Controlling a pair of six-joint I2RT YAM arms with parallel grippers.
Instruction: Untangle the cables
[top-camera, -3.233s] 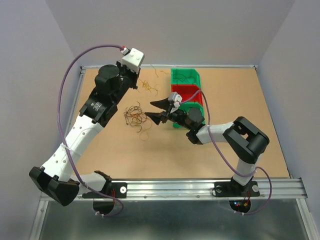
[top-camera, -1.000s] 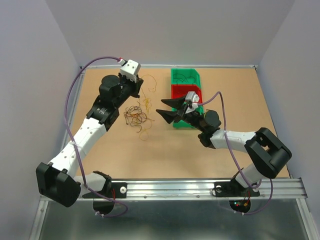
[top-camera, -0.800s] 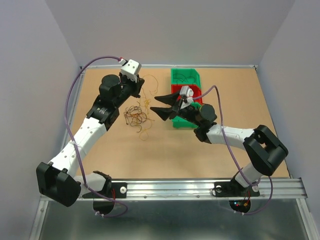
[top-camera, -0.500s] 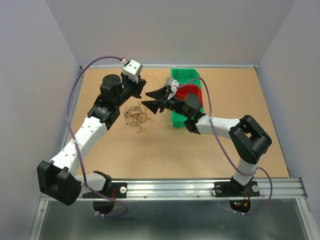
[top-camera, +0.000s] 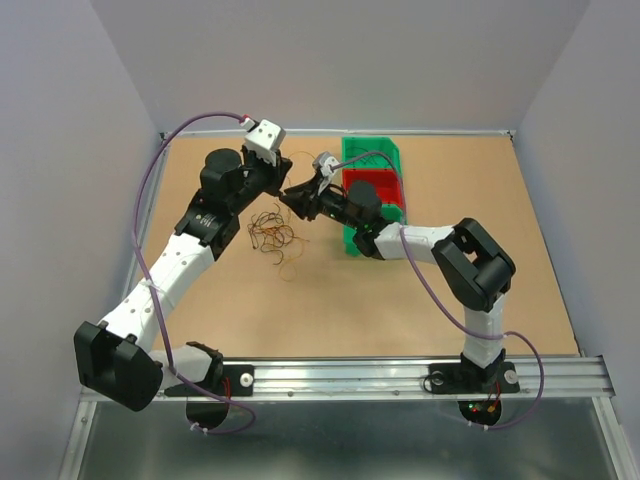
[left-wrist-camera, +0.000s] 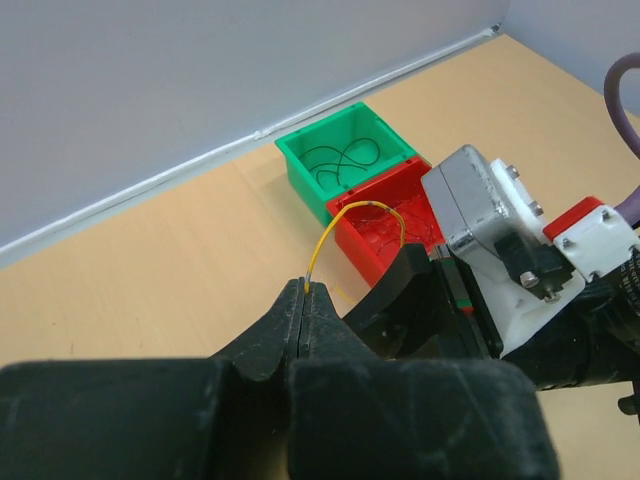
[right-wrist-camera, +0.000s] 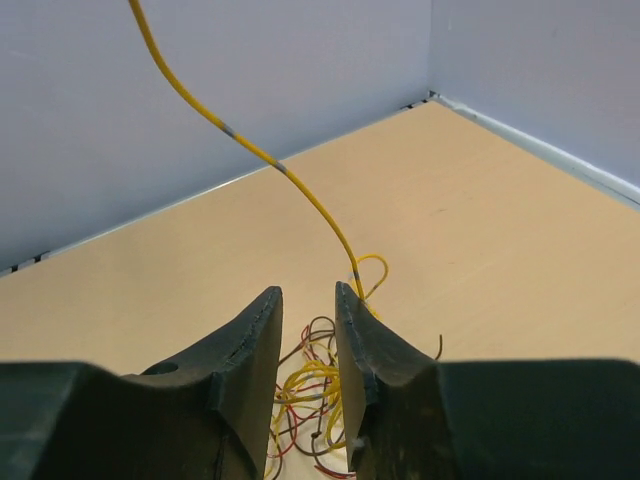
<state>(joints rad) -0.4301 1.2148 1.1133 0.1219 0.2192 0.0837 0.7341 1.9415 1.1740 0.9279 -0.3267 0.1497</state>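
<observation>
The cables lie as a loose tangle (top-camera: 270, 231) of dark, reddish and yellow strands on the tan table, left of the bins. My left gripper (left-wrist-camera: 305, 290) hangs above it, shut on one yellow wire (left-wrist-camera: 345, 210) that arcs up out of its tips. My right gripper (right-wrist-camera: 308, 295) is close beside the left one (top-camera: 281, 176), its jaws a narrow gap apart with nothing between them. The yellow wire (right-wrist-camera: 250, 150) slants down from the upper left and passes by the outer side of the right finger (right-wrist-camera: 360, 330). The tangle (right-wrist-camera: 310, 385) shows below the gap.
A row of three bins stands right of the grippers: a far green bin (top-camera: 346, 150) with dark wires in it, a red bin (top-camera: 388, 181) and a near green bin (top-camera: 352, 244). The right arm reaches over them. Walls close the table's far side.
My right gripper has moved a little left and toward the far side, to just beside the left gripper, and its jaws have narrowed. The left gripper has come down, still holding the yellow wire.
</observation>
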